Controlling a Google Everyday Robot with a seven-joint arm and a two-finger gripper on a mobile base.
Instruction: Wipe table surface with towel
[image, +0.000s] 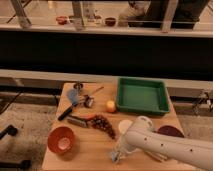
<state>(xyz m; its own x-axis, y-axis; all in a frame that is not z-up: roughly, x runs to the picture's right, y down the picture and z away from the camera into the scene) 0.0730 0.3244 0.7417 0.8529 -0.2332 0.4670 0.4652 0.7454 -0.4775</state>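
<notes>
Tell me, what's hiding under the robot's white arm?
A white cup and a dark plate peek out; their rest is covered. The claw sits low at the front edge of the table surface.

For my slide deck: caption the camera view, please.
Robot's hand low at the front edge of the tabletop by a pale towel, green tray beyond.

The desk (90, 150) is light tan wood, matt and smooth on top. The green tray (142, 97) looks like plastic with a faint sheen. The orange bowl (54, 139) is glossy. The arm (170, 149) wears a smooth white shell, and its tool (116, 156) sits low over the desk's near edge.
</notes>
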